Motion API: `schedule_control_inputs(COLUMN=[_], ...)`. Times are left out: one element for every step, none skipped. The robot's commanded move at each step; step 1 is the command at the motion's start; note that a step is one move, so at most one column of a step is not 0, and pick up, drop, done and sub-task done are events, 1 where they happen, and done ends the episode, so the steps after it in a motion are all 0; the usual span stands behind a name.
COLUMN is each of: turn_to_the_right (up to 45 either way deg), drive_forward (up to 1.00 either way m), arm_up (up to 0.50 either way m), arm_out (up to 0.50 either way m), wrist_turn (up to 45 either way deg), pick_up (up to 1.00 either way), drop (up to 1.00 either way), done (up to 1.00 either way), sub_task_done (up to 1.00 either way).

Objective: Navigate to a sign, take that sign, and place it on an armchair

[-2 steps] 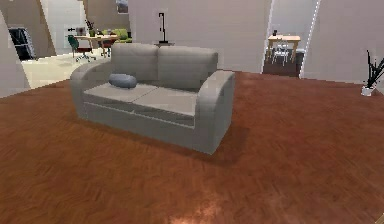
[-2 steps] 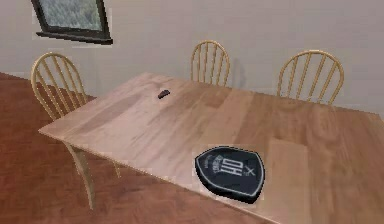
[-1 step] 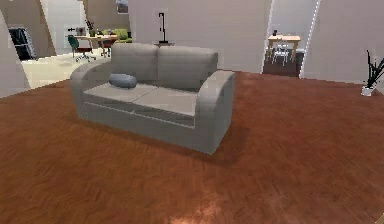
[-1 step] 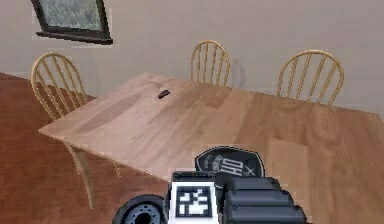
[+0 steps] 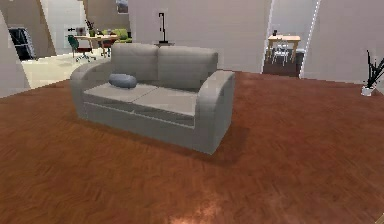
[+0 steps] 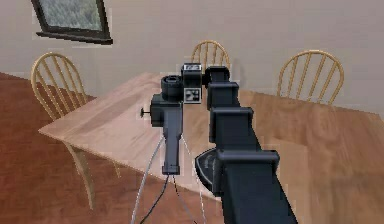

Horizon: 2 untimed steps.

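Note:
My arm (image 6: 235, 140) rises as a dark bar from the bottom of the arm side view, over a light wooden dining table (image 6: 300, 140). At its far end are the two white squares (image 6: 190, 72). Left of them the gripper (image 6: 168, 200) hangs its dark body and thin fingers (image 6: 148, 195) down past the table's near edge. Only bare tabletop and wooden floor lie behind the fingers, so the gripper holds nothing. A grey two-seat sofa (image 5: 160, 95) with a blue cushion (image 5: 122, 81) stands left of centre in the forward view.
Three wooden spindle-back chairs (image 6: 55, 85) (image 6: 210, 55) (image 6: 310, 75) ring the table, under a window. Ahead, wooden floor (image 5: 300, 160) stretches right of the sofa. A floor lamp (image 5: 161, 30) stands behind it, a plant (image 5: 372, 75) at the right, and far tables (image 5: 95, 42) (image 5: 283, 45) beyond.

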Motion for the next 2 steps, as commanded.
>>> schedule_control_inputs(turn_to_the_right=[0.0,0.0], drive_forward=[0.00,0.00], arm_up=[0.00,0.00], arm_out=[0.00,0.00], wrist_turn=[45.0,45.0], pick_up=[0.00,0.00], drop=[0.00,0.00], done=[0.00,0.00], sub_task_done=[0.00,0.00])
